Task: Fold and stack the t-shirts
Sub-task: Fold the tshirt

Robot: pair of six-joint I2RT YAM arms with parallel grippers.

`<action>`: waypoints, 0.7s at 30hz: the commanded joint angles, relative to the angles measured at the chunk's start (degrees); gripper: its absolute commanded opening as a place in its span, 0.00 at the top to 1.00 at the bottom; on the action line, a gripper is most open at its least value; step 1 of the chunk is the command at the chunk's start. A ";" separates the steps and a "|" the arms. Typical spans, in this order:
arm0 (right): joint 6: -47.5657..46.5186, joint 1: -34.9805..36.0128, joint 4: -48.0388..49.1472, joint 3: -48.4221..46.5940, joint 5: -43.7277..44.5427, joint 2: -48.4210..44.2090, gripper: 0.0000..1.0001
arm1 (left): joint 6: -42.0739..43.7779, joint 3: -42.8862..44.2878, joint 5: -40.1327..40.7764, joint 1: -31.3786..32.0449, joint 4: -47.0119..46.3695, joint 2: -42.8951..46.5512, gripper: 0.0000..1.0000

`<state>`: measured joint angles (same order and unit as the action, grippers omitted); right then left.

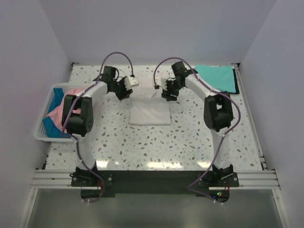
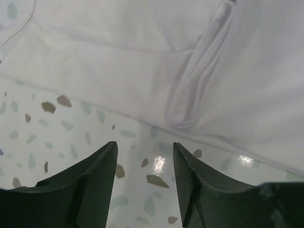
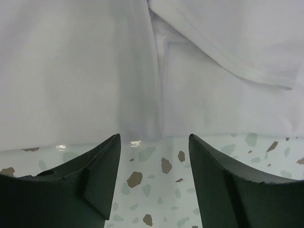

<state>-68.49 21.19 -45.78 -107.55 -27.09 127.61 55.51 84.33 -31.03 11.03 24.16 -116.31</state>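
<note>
**Both pincers open, white tee partly folded mid-table**

Left pincer (image 1: 125, 91) first. My two dark fingers (image 2: 90, 185) are spread apart with nothing between them, just the speckled table (image 1: 142, 147) showing through the gap. It's at the far left corner of the white t-shirt (image 1: 149, 113). In my left wrist view the fingertips are over bare table and the cloth edge lies just ahead of them, not touching. There's a soft rolled crease running up into the fabric on that side.

Right pincer (image 1: 166, 93) is the same story: jaws parted, a bit wider than the left, holding nothing. It's at the far right corner of the same shirt. From that wrist I see the shirt's edge just past the fingertips, and a flap with a stitched hem lying across the top right.

The white shirt itself is only partly folded, flat in the middle of the table between my two arms.

The others: the teal t-shirt (image 1: 217, 78) lies flat in the far right corner, well apart from the white one. The pink t-shirt (image 1: 59, 114) and the blue t-shirt (image 1: 51, 126) are bunched together in the white lattice basket (image 1: 40, 135) at the left edge — can't tell how they're layered.
</note>
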 commanded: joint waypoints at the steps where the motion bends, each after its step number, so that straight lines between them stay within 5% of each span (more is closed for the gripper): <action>1: 6.07 -1.15 1.57 -3.20 1.25 -5.34 0.37 | -12.51 1.19 0.44 -3.55 -7.01 5.81 0.44; 5: 13.01 -1.07 -2.11 -1.27 -0.76 -9.65 0.43 | -19.02 -2.77 -3.76 -3.64 -5.98 10.40 0.38; 11: 22.93 1.56 -7.12 4.62 -5.94 -12.48 0.65 | -33.06 -8.83 -15.81 -2.16 -2.45 13.22 0.53; 15: 36.03 2.89 -8.63 6.20 -13.30 -10.46 0.70 | -54.56 -16.99 -21.52 0.92 -10.87 14.70 0.54; 21: 49.85 2.89 -1.77 12.79 -18.61 -7.75 0.71 | -72.70 -28.16 -20.75 5.06 -26.70 15.42 0.53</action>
<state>-29.47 24.58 -50.24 -97.23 -40.18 117.36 -2.22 58.70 -49.10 15.40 8.84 -102.59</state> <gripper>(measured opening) 0.297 0.467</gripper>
